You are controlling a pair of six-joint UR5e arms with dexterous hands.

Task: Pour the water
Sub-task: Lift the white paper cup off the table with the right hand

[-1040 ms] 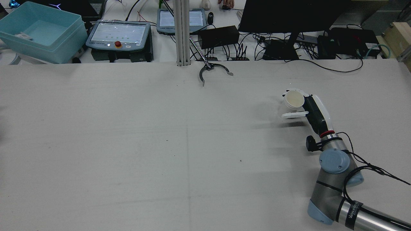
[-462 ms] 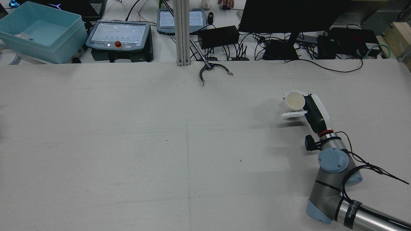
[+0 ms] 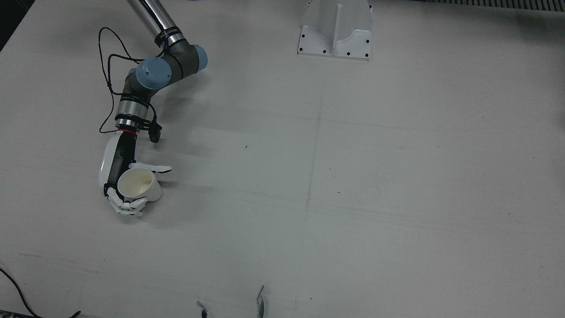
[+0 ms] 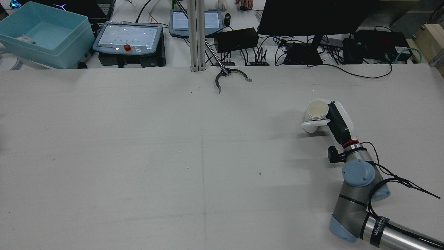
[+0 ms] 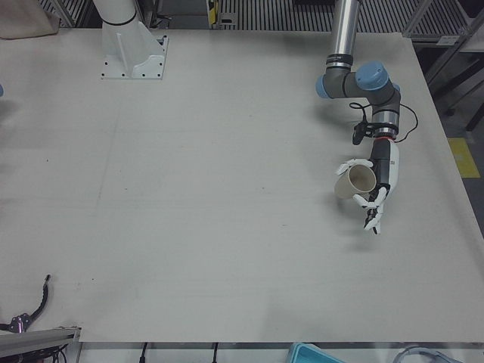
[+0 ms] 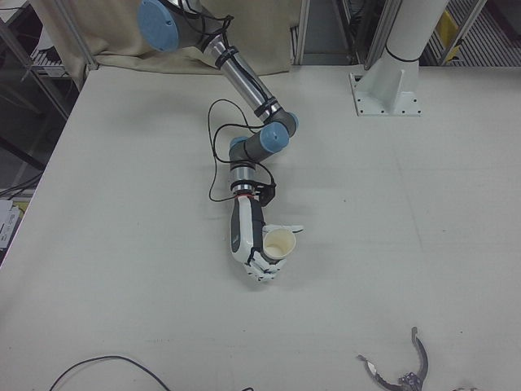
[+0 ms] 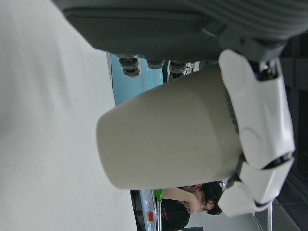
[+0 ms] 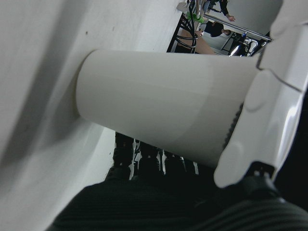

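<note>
My right hand (image 4: 335, 121) is shut on a white paper cup (image 4: 317, 110) at the right of the table, mouth up, base at or just above the surface. Both also show in the front view, the cup (image 3: 137, 184) beside the hand (image 3: 115, 170), and in the right-front view (image 6: 278, 243). The right hand view shows the cup's side (image 8: 159, 103). My left hand (image 5: 378, 189) is shut on a second paper cup (image 5: 358, 181), tilted and held above the table. The left hand view shows that cup (image 7: 168, 134) under white fingers (image 7: 255, 120). No water shows.
A white pedestal (image 3: 335, 28) stands at the robot's side between the arms. A black claw-shaped tool (image 4: 230, 78) lies at the far edge of the table. A teal bin (image 4: 41, 34), pendants and cables sit beyond that edge. A black cable loops off my right arm (image 3: 106, 79).
In the rear view my right hand has barely moved, with the cup still in it. The left arm is outside that view.
</note>
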